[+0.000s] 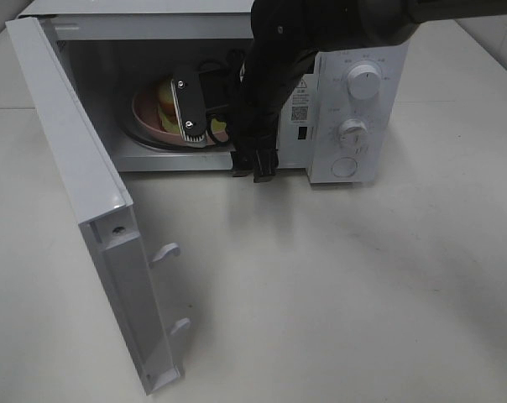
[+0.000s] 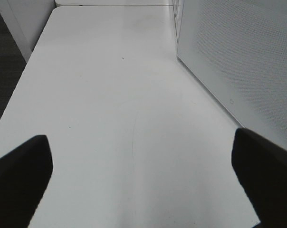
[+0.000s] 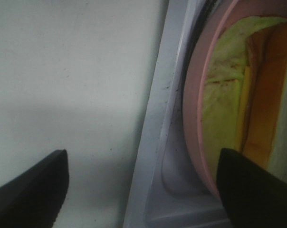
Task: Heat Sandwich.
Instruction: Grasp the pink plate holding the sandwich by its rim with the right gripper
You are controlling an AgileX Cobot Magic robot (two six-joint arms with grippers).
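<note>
One sandwich (image 3: 224, 95) lies just beside the right tool (image 3: 143, 187).

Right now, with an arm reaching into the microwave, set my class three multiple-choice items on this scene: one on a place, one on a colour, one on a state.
1. Where does the sandwich lie?
A on top of the microwave
B on the plate inside the microwave
C under the microwave

2. What colour is the plate?
A blue
B white
C pink

3. How does the microwave's door stand?
A swung wide open
B shut
C lying flat on top of the microwave

Answers:
1 B: the right wrist view shows it lying on the plate, within the cavity.
2 C: its rim shows salmon pink.
3 A: in the high view the door stands swung out, with the cavity in full sight.
</note>
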